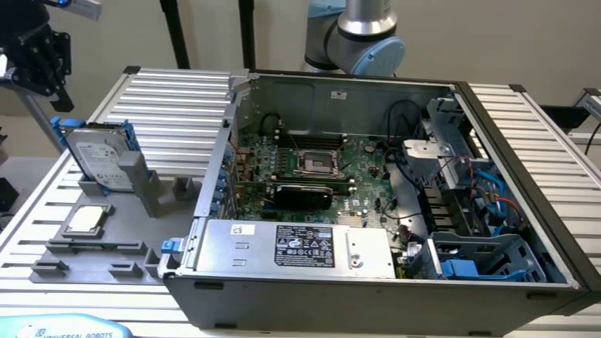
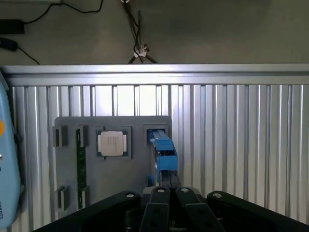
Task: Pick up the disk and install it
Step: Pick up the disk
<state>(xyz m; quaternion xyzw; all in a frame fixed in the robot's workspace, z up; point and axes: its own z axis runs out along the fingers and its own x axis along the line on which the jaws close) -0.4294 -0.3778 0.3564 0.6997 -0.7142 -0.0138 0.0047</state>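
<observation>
Gripper (image 2: 171, 192) hangs high at the exterior view's left, only a little above the disk's carrier, drawn together on nothing. Below it the disk (image 1: 97, 158) stands upright on edge in a slot of the grey fixture tray (image 1: 94, 262), not yet picked. Risk as I see it: the disk is tall and thin, so an off-centre descent could tip it or clip its blue carrier, and that plastic may flex and slip in a pinch. The tray also holds a CPU chip (image 1: 84, 218) flat in its recess, near the disk, and a memory stick (image 2: 80, 164). Further right, the open computer case (image 1: 348, 95) holds the motherboard (image 1: 310, 151), power supply (image 1: 300, 246) and drive cage (image 1: 497, 253). Loose cables (image 1: 488, 183) beside the cage could snag a disk.
</observation>
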